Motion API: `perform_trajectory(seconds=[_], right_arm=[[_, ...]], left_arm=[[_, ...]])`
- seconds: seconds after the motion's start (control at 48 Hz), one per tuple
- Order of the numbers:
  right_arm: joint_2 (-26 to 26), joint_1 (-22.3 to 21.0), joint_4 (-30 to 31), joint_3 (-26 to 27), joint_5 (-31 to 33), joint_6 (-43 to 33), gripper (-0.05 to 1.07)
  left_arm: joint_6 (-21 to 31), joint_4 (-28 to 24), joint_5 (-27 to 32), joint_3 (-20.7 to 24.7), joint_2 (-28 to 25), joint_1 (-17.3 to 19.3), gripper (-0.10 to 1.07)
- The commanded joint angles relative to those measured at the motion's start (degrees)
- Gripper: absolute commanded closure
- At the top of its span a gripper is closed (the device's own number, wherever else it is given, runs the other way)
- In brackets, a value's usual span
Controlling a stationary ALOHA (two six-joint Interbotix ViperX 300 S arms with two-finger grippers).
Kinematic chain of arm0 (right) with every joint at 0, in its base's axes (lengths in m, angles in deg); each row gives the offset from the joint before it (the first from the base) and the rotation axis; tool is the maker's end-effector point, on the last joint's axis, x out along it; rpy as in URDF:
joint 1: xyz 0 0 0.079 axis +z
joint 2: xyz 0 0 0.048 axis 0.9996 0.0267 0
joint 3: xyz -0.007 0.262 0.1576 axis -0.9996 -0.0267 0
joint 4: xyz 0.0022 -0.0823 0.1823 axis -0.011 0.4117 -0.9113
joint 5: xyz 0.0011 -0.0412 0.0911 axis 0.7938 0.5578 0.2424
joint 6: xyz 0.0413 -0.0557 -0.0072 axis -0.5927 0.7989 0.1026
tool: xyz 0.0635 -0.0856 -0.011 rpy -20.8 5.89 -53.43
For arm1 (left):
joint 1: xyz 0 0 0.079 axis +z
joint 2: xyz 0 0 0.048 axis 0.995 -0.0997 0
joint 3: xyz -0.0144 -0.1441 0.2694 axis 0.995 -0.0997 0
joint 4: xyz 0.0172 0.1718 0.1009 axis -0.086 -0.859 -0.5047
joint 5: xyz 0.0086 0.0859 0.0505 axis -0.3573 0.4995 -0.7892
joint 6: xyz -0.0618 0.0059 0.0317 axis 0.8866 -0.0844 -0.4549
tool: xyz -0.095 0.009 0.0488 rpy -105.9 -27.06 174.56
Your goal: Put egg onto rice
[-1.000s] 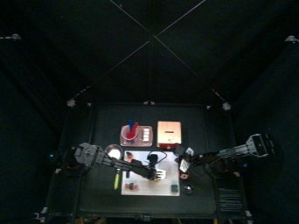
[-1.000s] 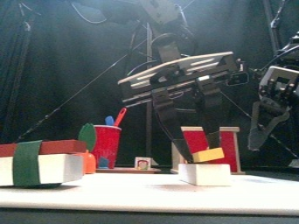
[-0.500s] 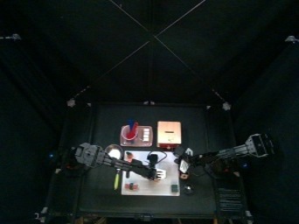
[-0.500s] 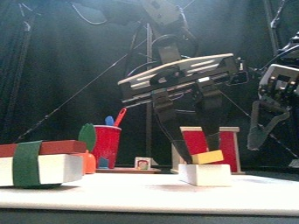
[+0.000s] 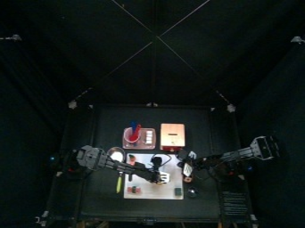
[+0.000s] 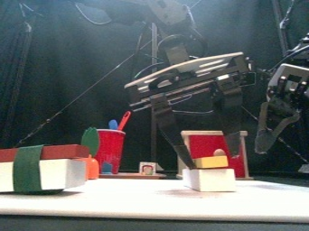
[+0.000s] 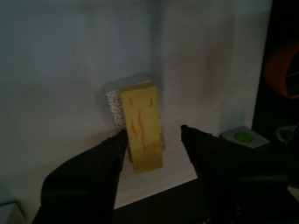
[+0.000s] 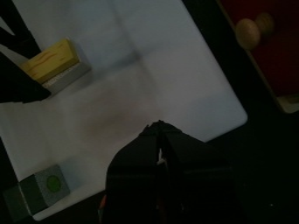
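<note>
The egg (image 6: 215,163), a short yellow block, lies on the rice (image 6: 215,180), a small white block on the white board (image 6: 145,198). My left gripper (image 6: 211,155) hangs over them, jaws open, one on each side of the egg. The left wrist view shows the egg (image 7: 147,127) lying on the rice (image 7: 115,98) between the spread jaws of the left gripper (image 7: 152,144). My right gripper (image 8: 158,140) is shut and empty, hovering to the right over the board (image 8: 140,87); it sees the egg (image 8: 52,59) too. From above, the left gripper (image 5: 152,175) is over the middle of the board and the right gripper (image 5: 191,167) at its right edge.
A white block wrapped in a green band with a reddish-brown piece on top (image 6: 42,167) stands at the board's left. A red cup (image 6: 110,149) and a red box (image 6: 208,143) stand behind. A small green-marked piece (image 8: 47,184) lies at the board's edge.
The left gripper's jaws have spread apart and let go of the egg, which now rests on the rice. The right arm has not moved.
</note>
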Motion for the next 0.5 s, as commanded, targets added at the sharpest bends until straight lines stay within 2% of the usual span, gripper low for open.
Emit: perform_trajectory(seconds=[0.0, 0.479], right_arm=[[-0.53, 0.18, 0.26, 0.88, -0.53, 0.18, 0.64], [-0.44, 0.18, 0.62, 0.88, -0.79, -0.18, 0.64]], left_arm=[[-0.26, -0.35, 0.26, 0.7, 1.93, 0.35, 0.07], [-1.67, -0.88, 0.26, 1.67, 4.31, 0.7, 0.07]])
